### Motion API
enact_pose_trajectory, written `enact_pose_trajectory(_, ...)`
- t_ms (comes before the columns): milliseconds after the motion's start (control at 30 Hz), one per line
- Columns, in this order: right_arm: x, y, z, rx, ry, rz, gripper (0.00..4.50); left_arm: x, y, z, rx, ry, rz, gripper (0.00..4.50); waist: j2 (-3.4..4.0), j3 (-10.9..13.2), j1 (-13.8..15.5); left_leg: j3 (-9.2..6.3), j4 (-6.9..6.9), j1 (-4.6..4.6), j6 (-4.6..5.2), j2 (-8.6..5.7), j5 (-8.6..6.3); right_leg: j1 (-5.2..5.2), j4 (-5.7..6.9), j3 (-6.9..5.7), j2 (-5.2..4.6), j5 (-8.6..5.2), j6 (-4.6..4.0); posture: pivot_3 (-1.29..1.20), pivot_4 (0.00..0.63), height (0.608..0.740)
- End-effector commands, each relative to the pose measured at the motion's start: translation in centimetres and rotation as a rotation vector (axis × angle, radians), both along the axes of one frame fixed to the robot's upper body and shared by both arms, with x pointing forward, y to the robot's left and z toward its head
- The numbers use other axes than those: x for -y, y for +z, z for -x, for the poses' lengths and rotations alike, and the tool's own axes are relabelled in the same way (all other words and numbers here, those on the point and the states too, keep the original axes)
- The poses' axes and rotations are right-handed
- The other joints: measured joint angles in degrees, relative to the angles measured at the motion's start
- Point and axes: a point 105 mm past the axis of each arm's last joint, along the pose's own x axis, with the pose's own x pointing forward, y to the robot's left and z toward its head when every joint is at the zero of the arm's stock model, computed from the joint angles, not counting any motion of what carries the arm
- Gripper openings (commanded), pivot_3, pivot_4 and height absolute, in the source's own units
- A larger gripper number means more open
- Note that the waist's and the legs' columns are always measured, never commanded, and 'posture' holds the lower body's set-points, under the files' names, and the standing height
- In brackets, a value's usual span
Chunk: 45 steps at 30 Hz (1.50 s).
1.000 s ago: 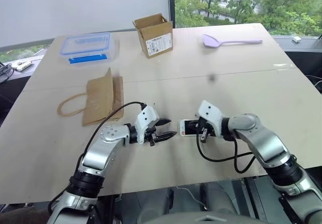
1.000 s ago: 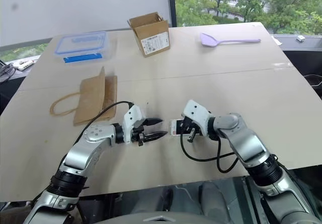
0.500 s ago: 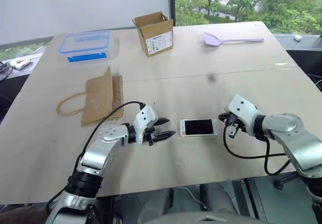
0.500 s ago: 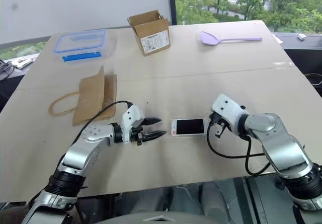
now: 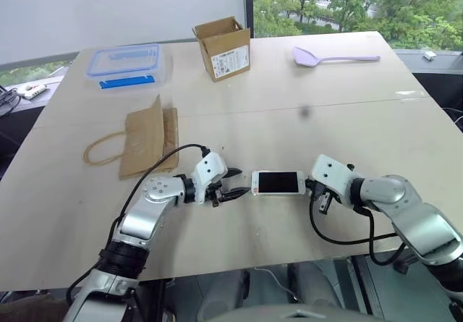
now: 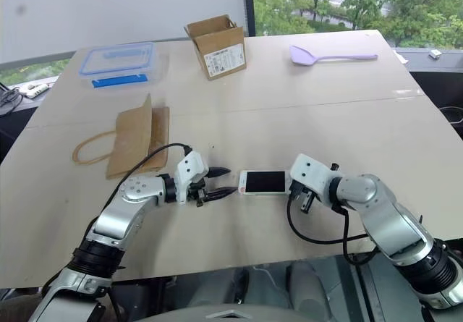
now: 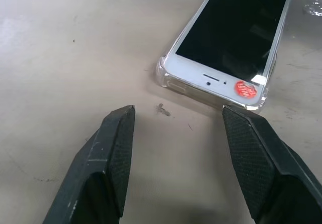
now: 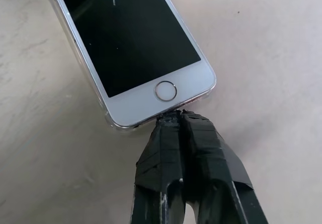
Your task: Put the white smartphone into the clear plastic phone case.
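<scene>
Nudging white smartphone [image 8: 133, 48] in clear plastic phone case [image 7: 162, 75] with closed right gripper [image 8: 173, 116], left gripper [image 7: 178, 121] open as backstop.

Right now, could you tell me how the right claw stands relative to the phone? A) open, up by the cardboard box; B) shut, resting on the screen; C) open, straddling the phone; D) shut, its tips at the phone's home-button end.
D: the right claw has its fingers pressed together, tips against the home-button end of the phone, which lies flat on the table.
</scene>
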Motion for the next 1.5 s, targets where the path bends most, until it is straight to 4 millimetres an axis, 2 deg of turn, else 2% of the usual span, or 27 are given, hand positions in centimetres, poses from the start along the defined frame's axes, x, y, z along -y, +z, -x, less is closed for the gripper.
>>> enact_pose_trajectory(33,-2.3,0.8,0.5,0.034,0.091,-0.044,0.00,0.9,-0.8,0.2,-0.020,-0.019,-0.004,2.78,0.00,0.00,-0.01,-0.01,0.00,0.01,0.00,0.00,0.00,0.00,0.02,-0.01,0.00,0.00,0.00,0.00,0.150,0.740)
enact_pose_trajectory(267,-2.5,0.6,0.3,0.035,0.088,-0.064,0.00,1.0,-1.0,0.1,-0.017,-0.013,0.001,2.78,0.00,0.00,-0.06,0.00,0.01,0.30,0.16,0.00,-0.09,0.26,0.04,0.01,0.02,-0.01,0.01,0.00,0.150,0.740)
enact_pose_trajectory(400,-1.9,0.8,-0.3,0.049,0.042,-0.088,0.00,-0.1,-0.5,-0.3,-0.016,0.033,0.046,2.78,0.00,0.00,-0.08,-0.01,0.01,0.37,0.16,0.01,-0.08,0.31,0.04,0.01,0.03,-0.01,0.02,0.00,0.150,0.740)
enact_pose_trajectory(567,0.6,1.5,-0.7,0.067,-0.046,-0.126,0.00,-1.0,1.3,0.4,-0.102,0.028,0.200,2.78,-0.01,0.01,-0.22,-0.02,0.00,0.31,0.15,0.02,-0.08,0.26,0.04,0.01,0.03,-0.01,0.01,0.00,0.150,0.740)
enact_pose_trajectory(667,1.2,2.2,-0.5,0.070,-0.062,-0.170,0.00,-0.5,2.7,0.1,-0.111,0.016,0.263,2.78,-0.03,0.06,-0.21,-0.01,0.00,0.09,0.12,0.02,-0.07,0.03,0.03,0.03,0.03,-0.01,0.01,0.00,0.150,0.740)
enact_pose_trajectory(800,1.6,2.7,-0.2,0.083,-0.068,-0.200,0.00,0.6,3.4,-0.6,-0.084,0.005,0.272,2.78,-0.15,0.15,0.03,-0.03,-0.01,0.00,-0.07,0.01,0.04,-0.01,0.01,0.00,0.02,-0.01,0.00,0.00,0.150,0.740)
enact_pose_trajectory(900,1.4,3.4,0.0,0.090,-0.064,-0.245,0.00,1.6,3.3,-0.4,-0.074,-0.046,0.246,1.99,-0.17,0.18,-0.04,-0.03,-0.01,-0.03,-0.07,0.00,0.04,-0.01,-0.02,-0.01,0.01,-0.01,0.00,0.00,0.150,0.740)
enact_pose_trajectory(1033,1.2,4.2,0.2,0.100,-0.053,-0.281,0.00,2.7,3.0,0.1,-0.083,-0.113,0.231,0.26,-0.15,0.22,-0.20,0.00,-0.02,-0.03,-0.07,0.01,0.04,-0.02,-0.04,0.04,0.03,-0.01,0.00,0.00,0.150,0.740)
enact_pose_trajectory(1067,1.2,4.2,0.3,0.101,-0.045,-0.283,0.00,2.9,3.0,0.2,-0.085,-0.129,0.226,0.12,-0.16,0.23,-0.14,0.00,-0.02,-0.03,-0.07,0.01,0.04,-0.02,-0.04,0.03,0.03,-0.01,0.00,0.00,0.150,0.740)
enact_pose_trajectory(1167,0.7,4.4,0.7,0.097,-0.018,-0.296,0.00,3.4,2.6,0.3,-0.093,-0.165,0.194,0.12,-0.18,0.27,-0.09,-0.01,-0.02,-0.04,-0.07,0.01,0.04,-0.02,-0.05,0.01,0.03,-0.01,0.00,0.00,0.150,0.740)
enact_pose_trajectory(1367,-0.6,4.1,1.0,0.072,0.025,-0.321,0.00,3.4,0.5,0.0,-0.107,-0.154,0.091,0.12,-0.18,0.30,-0.19,0.01,-0.02,-0.05,-0.06,0.01,0.04,-0.02,-0.05,0.03,0.04,-0.01,0.00,0.00,0.150,0.740)
enact_pose_trajectory(1500,-0.7,1.8,0.6,-0.011,0.021,-0.276,0.00,3.5,-0.1,0.3,-0.108,-0.161,0.074,0.12,-0.18,0.30,-0.13,0.00,-0.02,-0.02,-0.06,0.01,0.04,0.00,-0.05,0.02,0.03,-0.01,0.00,0.00,0.150,0.740)
